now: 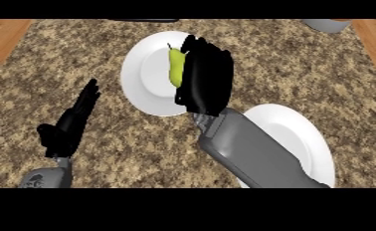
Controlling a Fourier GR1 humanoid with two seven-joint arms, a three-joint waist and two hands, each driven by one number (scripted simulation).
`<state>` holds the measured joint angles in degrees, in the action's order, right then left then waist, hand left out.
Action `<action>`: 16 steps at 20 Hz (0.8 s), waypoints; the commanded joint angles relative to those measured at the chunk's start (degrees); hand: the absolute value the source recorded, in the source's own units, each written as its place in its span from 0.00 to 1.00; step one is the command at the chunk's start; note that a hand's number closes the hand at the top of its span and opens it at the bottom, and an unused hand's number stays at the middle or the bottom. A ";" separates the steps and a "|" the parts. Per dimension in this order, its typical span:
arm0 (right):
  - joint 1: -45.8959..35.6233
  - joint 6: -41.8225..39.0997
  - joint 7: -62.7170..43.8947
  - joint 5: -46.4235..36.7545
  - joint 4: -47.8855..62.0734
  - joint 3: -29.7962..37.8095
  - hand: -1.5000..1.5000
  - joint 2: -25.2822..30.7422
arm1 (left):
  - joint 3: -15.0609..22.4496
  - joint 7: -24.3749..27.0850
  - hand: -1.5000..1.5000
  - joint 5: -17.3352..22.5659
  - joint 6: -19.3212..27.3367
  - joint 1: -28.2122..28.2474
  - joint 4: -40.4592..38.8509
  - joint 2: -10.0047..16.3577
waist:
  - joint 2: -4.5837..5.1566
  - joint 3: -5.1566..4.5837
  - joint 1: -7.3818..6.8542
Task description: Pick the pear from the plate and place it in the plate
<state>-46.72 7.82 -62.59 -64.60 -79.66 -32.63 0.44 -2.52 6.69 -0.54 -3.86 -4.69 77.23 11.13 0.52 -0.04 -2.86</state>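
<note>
On the far plate (143,80), a little right of its middle, the yellow-green pear (176,68) lies lengthwise with its stem pointing away from the robot. The right hand (207,73) sits against and partly over the pear's right side, hiding that flank. I cannot tell whether it has closed on the fruit or only rests beside it.

That doubt is the main risk. If the hand lifts with contact on one side only, the pear will likely roll left across the plate or slip out on the way up. Its tapered, rounded shape would make it slip easily.

The near plate (294,130) lies at lower right, half hidden under the right forearm (249,158). The carry must therefore swing back toward the robot, and a low pass could clip either rim.

The left hand (73,120) rests released at the left over the counter (95,41), well apart.
</note>
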 commanded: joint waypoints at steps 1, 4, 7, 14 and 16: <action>-5.34 11.73 -6.29 5.23 11.45 -1.84 1.00 -0.42 | -0.62 1.22 0.50 0.07 -0.81 0.07 -1.06 0.75 | 0.15 -0.02 -0.65; -11.25 13.96 -6.90 9.19 17.73 -1.66 1.00 -0.42 | -0.13 0.06 0.50 -0.05 -0.63 -3.25 -2.60 -0.13 | 0.35 -0.04 -1.53; -6.94 24.22 -3.34 8.03 20.35 0.60 1.00 -0.42 | -0.01 1.71 0.50 -0.16 -1.09 -1.98 -3.48 -0.23 | 0.61 0.01 -1.22; -12.75 30.04 -4.99 14.47 30.75 4.63 0.00 -0.41 | -0.17 0.69 0.50 -0.03 -1.61 -4.43 -4.13 0.15 | 0.86 -0.03 -2.43; -11.39 33.98 -5.05 17.17 30.95 3.17 0.00 -0.41 | 0.84 -0.48 0.50 -1.19 0.33 -5.50 -3.65 -1.41 | 0.84 0.01 -2.84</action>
<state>-56.81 33.49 -59.62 -51.63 -51.88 -28.76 0.52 -2.35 6.58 -0.80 -4.78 -8.52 74.52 10.92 1.24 -0.03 -5.19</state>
